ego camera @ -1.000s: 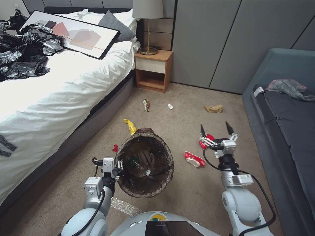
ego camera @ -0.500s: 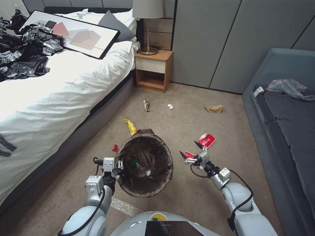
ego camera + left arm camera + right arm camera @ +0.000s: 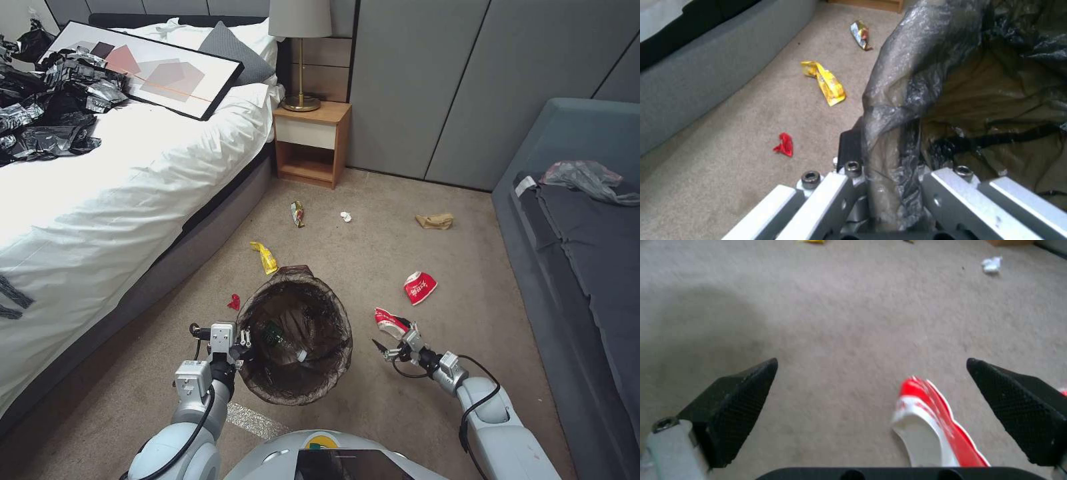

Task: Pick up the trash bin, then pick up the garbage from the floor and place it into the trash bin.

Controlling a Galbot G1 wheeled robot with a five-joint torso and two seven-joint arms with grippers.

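I've got the left gripper [image 3: 241,341] clenched on the trash bin [image 3: 295,335] rim; right gripper [image 3: 871,406] spread wide, low over the carpet [image 3: 373,253], straddling a crushed red-and-white cup [image 3: 936,436].

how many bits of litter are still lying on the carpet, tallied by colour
red-and-white crushed paper cups: 2
yellow crumpled snack wrapper: 1
multicoloured snack wrapper: 1
small red scrap: 1
white tissue wad: 1
tan crumpled paper bag: 1
total: 7
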